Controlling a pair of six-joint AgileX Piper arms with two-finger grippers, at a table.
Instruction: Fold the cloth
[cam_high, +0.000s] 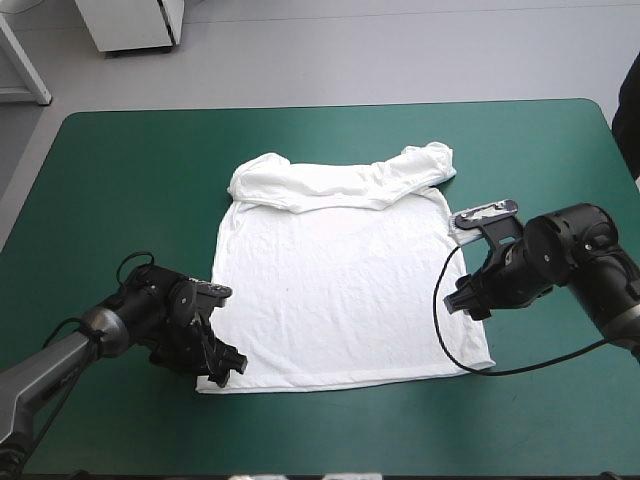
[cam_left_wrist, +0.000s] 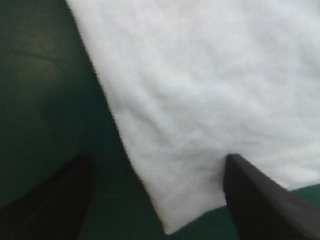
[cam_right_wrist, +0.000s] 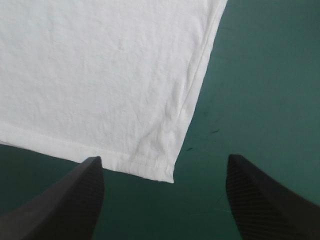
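The white T-shirt lies spread flat on the teal-green cover, hem toward the near edge. Its collar end and sleeves are bunched in a roll at the far side. My left gripper is low at the hem's near-left corner. In the left wrist view it is open and straddles that corner of the T-shirt, one finger over cloth, the other over the cover. My right gripper sits by the shirt's right edge, open. In the right wrist view it has the near-right hem corner between its fingers.
The teal-green cover stretches wide to the left and right of the shirt. A narrower strip of cover separates the hem from the table's near edge.
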